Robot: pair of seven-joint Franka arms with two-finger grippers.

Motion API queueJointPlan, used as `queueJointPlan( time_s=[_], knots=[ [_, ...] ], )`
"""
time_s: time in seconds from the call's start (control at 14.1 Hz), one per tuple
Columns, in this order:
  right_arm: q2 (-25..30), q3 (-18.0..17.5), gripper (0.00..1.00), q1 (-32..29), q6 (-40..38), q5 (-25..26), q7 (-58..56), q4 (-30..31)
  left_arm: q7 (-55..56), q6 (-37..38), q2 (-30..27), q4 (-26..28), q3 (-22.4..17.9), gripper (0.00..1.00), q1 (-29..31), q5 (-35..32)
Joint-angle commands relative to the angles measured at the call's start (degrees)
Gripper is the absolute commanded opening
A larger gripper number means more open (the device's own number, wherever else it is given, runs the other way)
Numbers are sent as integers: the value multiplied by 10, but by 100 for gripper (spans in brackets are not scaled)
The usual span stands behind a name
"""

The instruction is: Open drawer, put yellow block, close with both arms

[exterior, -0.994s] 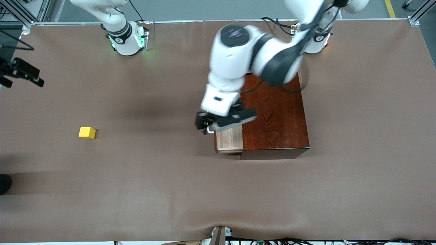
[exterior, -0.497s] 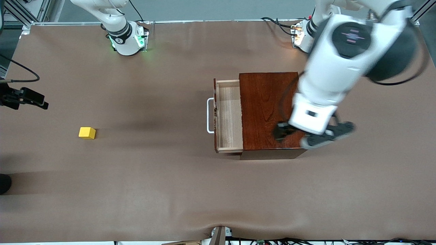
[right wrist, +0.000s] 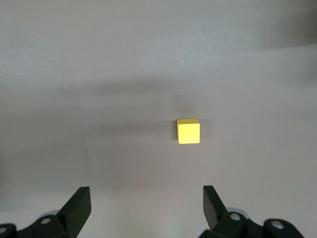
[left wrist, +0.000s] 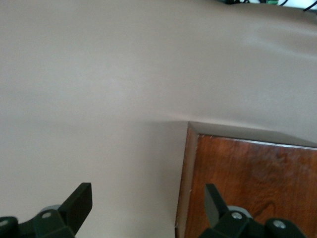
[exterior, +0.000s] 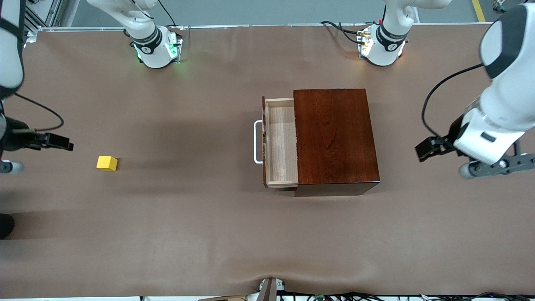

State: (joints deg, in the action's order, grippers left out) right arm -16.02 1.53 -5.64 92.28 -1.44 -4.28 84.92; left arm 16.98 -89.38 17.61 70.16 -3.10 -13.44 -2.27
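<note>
The drawer [exterior: 281, 142] stands pulled out of the mahogany box [exterior: 334, 133], its pale tray bare and its white handle [exterior: 256, 142] toward the right arm's end. The yellow block [exterior: 107, 163] [right wrist: 188, 131] lies alone on the table near that end. My right gripper [exterior: 56, 142] [right wrist: 146, 198] hovers open high over the table, short of the block, with nothing between its fingers. At the left arm's end, my left gripper [exterior: 430, 148] [left wrist: 148, 203] hangs open and holds nothing, over the table beside the box [left wrist: 247, 183].
A brown cover [exterior: 188, 234] spans the table, with a ripple at its edge nearest the camera. Both arm bases [exterior: 156, 48] [exterior: 382, 44] stand along the farthest edge. A dark object [exterior: 5, 225] shows at the right arm's end.
My left gripper has come off the drawer handle and swung over the box to the left arm's end. The right gripper has moved closer to the yellow block. The drawer stays open.
</note>
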Motion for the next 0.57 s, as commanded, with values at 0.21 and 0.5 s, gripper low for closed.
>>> queueJointPlan(
  time_s=[0.21,0.5],
  knots=[
    [-51,-5,100,-23,20,-9,0,-6,-47,2,-67,75,5,100,14,21],
    [-84,-5,100,-27,35,-8,-1,13,-117,2,-69,70,1,100,39,25]
  ],
)
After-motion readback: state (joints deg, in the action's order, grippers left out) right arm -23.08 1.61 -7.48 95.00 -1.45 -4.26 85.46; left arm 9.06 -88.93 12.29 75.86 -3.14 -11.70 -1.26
